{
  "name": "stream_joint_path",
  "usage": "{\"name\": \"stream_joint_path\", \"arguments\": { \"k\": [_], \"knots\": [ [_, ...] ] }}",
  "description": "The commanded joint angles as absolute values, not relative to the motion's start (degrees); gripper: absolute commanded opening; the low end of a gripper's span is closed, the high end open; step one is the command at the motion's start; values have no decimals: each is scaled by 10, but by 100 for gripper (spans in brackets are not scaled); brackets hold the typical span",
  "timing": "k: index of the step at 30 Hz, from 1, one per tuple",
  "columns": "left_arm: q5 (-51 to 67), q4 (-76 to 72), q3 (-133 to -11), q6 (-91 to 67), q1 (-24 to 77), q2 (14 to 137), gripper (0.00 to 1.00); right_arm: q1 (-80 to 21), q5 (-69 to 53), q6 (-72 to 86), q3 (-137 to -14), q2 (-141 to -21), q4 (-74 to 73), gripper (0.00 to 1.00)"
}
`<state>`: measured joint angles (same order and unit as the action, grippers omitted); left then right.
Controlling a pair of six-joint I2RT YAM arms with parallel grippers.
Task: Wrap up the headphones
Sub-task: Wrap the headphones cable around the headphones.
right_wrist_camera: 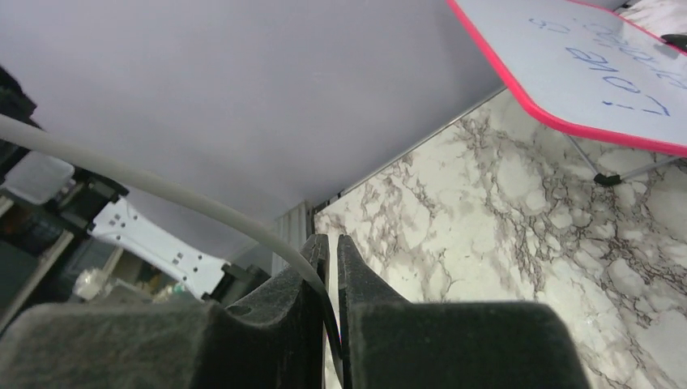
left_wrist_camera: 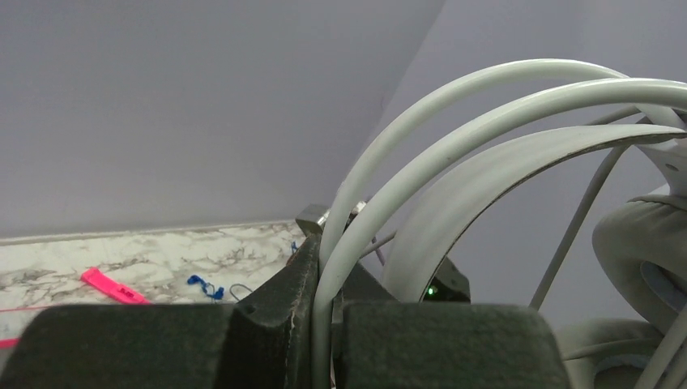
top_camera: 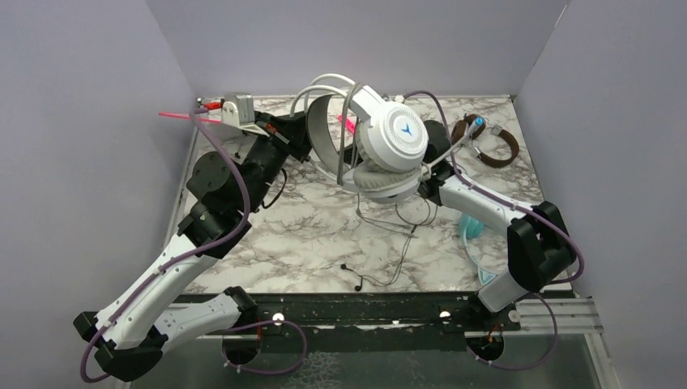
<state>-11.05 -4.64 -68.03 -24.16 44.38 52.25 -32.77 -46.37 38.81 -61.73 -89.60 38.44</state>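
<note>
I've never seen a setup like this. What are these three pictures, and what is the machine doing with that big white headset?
Two robot arms are bolted to a marble-patterned table. One picture looks down from above; the other two come from cameras on each wrist. The left fingers are shut on a thin hoop of the white headphones, held up off the table. The right fingers pinch its grey cord. Brown headphones lie at the back right, and teal ones show partly behind the right arm.
</note>
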Motion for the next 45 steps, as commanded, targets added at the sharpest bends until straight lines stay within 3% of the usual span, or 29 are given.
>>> {"name": "stream_joint_path", "arguments": {
  "k": [1,18,24,30,34,40,45],
  "knots": [
    [-218,-133,-741,-308,446,539,0,-331,-381,456,-599,-911,477,14],
    [-333,-227,-881,-269,447,661,0,-408,-278,451,-455,-953,676,13],
    [-380,-240,-915,-178,446,692,0,-430,-295,446,-414,-921,621,1],
    [-471,-245,-925,-38,446,704,0,-458,-233,334,-314,-732,386,1],
    [-519,-300,-917,39,445,723,0,-473,-292,256,-337,-648,222,1],
    [-564,-360,-929,228,437,787,0,-521,-292,161,-473,-570,-73,1],
    [-591,-373,-851,419,417,801,0,-521,-192,85,-648,-548,-331,1]
  ]
}}
